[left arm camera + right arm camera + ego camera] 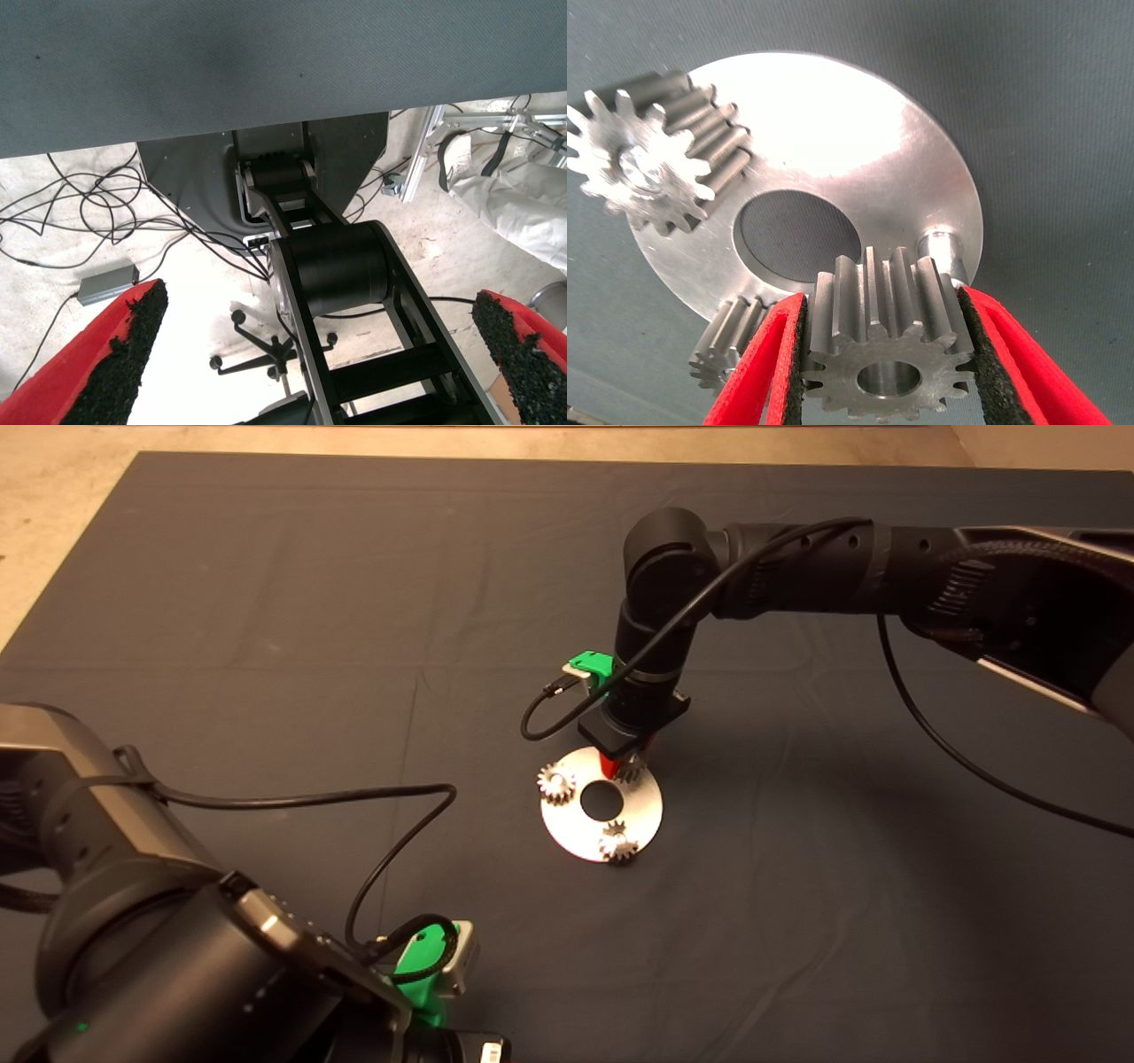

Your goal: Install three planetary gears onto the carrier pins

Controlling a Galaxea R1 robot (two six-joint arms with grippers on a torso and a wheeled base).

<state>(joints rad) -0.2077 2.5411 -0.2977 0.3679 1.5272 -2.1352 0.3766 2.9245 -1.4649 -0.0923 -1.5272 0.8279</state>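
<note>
The silver round plate lies mid-mat. Two planetary gears sit on its carrier pins. My right gripper stands over the plate's far edge, shut on the third gear. In the right wrist view that gear is clamped between the pads, and the gripper holds it just beside a bare pin. The plate carries one seated gear, while another gear is partly hidden by a finger. My left gripper is parked at the lower left, open.
Dark mat all around the plate. The left arm's body and cable fill the lower left corner. The left wrist view shows the floor with cables, the robot's base and a chair base.
</note>
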